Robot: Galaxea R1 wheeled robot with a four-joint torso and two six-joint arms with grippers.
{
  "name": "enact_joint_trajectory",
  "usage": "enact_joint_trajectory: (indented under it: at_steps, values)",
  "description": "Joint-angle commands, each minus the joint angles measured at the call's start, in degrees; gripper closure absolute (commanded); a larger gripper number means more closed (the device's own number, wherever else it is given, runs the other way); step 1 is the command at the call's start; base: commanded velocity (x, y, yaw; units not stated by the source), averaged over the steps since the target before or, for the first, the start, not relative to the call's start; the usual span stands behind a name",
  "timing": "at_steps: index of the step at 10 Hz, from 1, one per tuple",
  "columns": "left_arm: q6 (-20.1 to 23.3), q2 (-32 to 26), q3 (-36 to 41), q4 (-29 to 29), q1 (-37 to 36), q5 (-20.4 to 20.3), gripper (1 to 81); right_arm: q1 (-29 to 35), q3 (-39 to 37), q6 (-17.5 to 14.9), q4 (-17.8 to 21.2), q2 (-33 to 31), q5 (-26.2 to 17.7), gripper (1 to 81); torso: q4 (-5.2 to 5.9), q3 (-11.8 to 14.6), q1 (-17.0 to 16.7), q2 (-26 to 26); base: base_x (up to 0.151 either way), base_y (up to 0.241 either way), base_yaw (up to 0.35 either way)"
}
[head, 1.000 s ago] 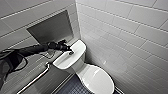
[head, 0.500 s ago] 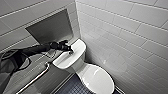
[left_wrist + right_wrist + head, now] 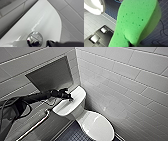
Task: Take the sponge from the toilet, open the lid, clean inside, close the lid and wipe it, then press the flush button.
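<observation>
Green sponge [image 3: 136, 21] is gripped by the right tool [image 3: 130, 44]. Just beneath the left tool [image 3: 69, 97], whose state cannot be told, the flush button [image 3: 35, 39] is seen; the flushing step is judged in hand, and a firm downward press is called for.

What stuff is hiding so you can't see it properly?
- Flush button: in the left wrist view it is partly cut off by the picture's edge and sits under a dark part of the robot, so whether it is pressed cannot be told. In the head view the left gripper covers it.
- Inside the toilet: head view, hidden by the closed lid.
- Floor behind the sponge: right wrist view, covered by the sponge.
</observation>
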Motion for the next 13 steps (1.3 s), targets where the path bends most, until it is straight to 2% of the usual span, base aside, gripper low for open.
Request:
enact_joint_trajectory:
  at_steps: [1,3,4,7,13]
  values:
    - [0.22,-1.91,-1.13,2.29,-9.41,1.52,81.1,-3.48,1.31,-0.30,-1.14,0.85,-5.78,81.1,0.00,0.00,0.00,0.00,0.000,0.000,0.000]
    - [0.22,-1.74,-1.13,2.38,-9.32,1.52,81.1,-3.57,1.31,-0.30,-1.06,0.85,-5.78,81.1,0.00,-4.63,-0.02,0.00,0.000,0.000,0.000]
    - [0.22,-1.38,-1.30,2.55,-9.23,1.52,81.1,-3.57,1.31,-0.30,-1.14,0.85,-5.78,81.1,0.00,-1.03,-0.02,0.00,0.000,0.000,0.000]
    - [0.13,-0.15,-3.41,2.64,-9.06,0.29,81.1,-3.92,1.57,-0.39,-1.23,0.94,-5.78,81.1,0.00,-2.62,0.02,0.05,0.000,0.000,0.000]
    - [0.13,1.69,-9.47,7.91,-8.80,0.20,81.1,-4.36,1.57,-0.30,-1.05,1.12,-5.78,81.1,0.00,-2.54,0.00,0.05,0.000,0.000,0.000]
